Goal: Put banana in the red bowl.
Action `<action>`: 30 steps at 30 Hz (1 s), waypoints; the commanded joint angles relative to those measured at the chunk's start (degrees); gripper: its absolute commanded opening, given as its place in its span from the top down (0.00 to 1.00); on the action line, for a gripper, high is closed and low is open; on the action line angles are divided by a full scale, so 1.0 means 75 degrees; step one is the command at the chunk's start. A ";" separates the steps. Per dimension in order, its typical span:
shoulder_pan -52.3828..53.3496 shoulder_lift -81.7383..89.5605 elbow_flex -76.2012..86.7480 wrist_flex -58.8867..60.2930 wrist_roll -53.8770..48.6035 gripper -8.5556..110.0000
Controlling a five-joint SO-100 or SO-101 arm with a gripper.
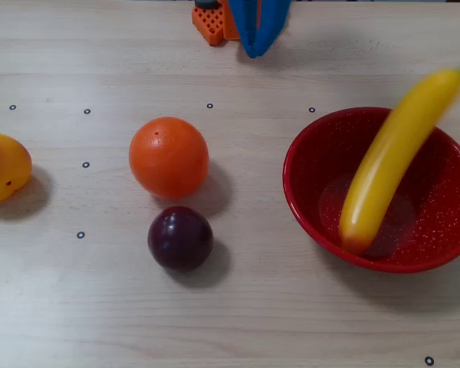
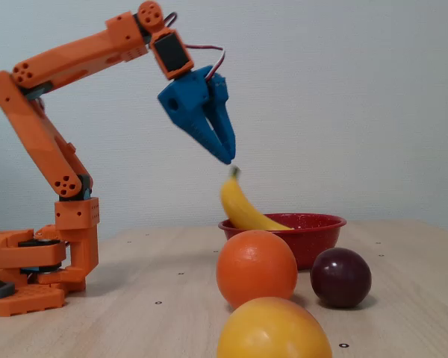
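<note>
The yellow banana [image 1: 391, 153] lies in the red bowl [image 1: 445, 211] at the right of the overhead view. Its orange-tinged blunt end rests on the bowl's bottom and its stem end sticks out over the far right rim. In the fixed view the banana [image 2: 243, 209] leans up out of the bowl [image 2: 317, 237], green stem tip on top. My blue gripper [image 2: 225, 158] hangs well clear of that stem tip, jaws together and holding nothing. In the overhead view the gripper [image 1: 254, 52] is at the top edge, left of the bowl.
An orange fruit [image 1: 169, 157] and a dark purple plum [image 1: 180, 238] sit at the table's middle, left of the bowl. A round yellow-orange fruit [image 1: 4, 167] lies at the far left. The arm's orange base [image 2: 30, 261] stands at the left of the fixed view.
</note>
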 commanded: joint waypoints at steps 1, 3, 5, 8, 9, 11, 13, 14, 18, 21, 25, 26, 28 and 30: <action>0.0187 0.0738 0.0070 -0.0457 0.0199 0.93; 0.0258 0.1031 0.0574 -0.0703 0.0258 0.93; 0.0316 0.1348 0.1066 -0.0949 0.0387 0.93; 0.0363 0.1898 0.1922 -0.1312 0.0469 0.93; 0.0375 0.2109 0.2215 -0.1441 0.0504 0.93; 0.0375 0.2496 0.2754 -0.1594 0.0633 0.93; 0.0375 0.2836 0.3281 -0.1758 0.0750 0.93; 0.0375 0.2977 0.3516 -0.1805 0.0797 0.93; 0.0422 0.3422 0.4313 -0.2004 0.1254 0.93; 0.0480 0.3855 0.5016 -0.2309 0.1723 0.93; 0.0527 0.4512 0.5977 -0.2637 0.2379 0.93; 0.0527 0.4711 0.6199 -0.2695 0.2555 0.93; 0.0527 0.5074 0.6668 -0.2871 0.2918 0.93; 0.0527 0.5449 0.7148 -0.3035 0.3211 0.93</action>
